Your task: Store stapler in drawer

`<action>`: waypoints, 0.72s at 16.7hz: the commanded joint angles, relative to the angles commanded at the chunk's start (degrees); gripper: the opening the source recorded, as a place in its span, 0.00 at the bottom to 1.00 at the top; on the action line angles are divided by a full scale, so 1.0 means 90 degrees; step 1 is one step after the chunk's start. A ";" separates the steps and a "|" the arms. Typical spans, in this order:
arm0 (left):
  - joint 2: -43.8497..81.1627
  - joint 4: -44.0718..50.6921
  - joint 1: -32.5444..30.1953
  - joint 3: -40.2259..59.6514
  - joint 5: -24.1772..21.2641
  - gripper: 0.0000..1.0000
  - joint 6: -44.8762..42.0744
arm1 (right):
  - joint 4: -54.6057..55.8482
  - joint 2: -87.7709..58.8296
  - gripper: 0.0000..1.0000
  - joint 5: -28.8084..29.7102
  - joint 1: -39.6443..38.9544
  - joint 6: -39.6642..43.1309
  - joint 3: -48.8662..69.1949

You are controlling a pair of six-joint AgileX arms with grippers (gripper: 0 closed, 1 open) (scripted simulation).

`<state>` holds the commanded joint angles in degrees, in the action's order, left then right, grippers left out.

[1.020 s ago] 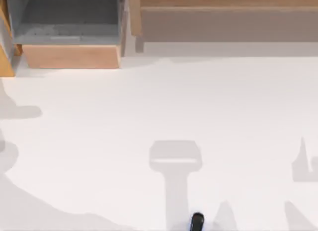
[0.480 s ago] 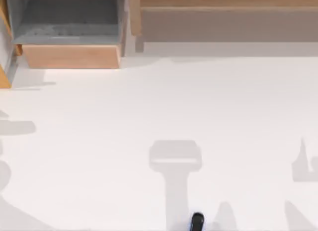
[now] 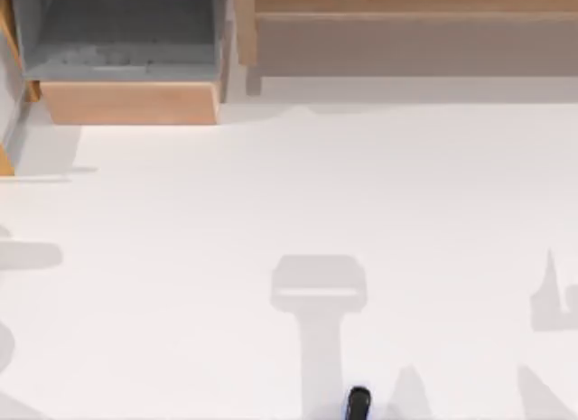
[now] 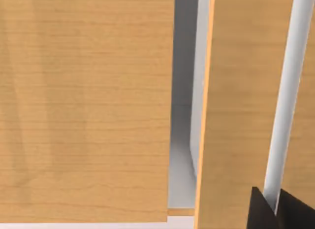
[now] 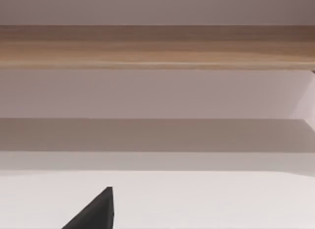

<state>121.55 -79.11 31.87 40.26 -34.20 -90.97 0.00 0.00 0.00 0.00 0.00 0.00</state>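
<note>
Top view shows the drawer (image 3: 126, 50) open and the stapler (image 3: 358, 403) far away at the surface's (image 3: 271, 194) near edge; either hand's state I cannot tell, so approach the stapler slowly from above.

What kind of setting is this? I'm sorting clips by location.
Probably a rendered tabletop workspace, office-like: a plain white table, an open drawer with a grey inside and tan wooden front at its far left, a wider wooden shelf unit beside it, and a small black stapler at the near edge.
</note>
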 joint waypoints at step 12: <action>-0.0541 -0.0785 0.0813 -0.1366 -0.0804 0.00 -0.0047 | 0.0000 0.0000 1.00 0.0000 0.0000 0.0000 0.0000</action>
<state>116.68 -86.17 39.18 27.96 -41.44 -91.40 0.00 0.00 0.00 0.00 0.00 0.00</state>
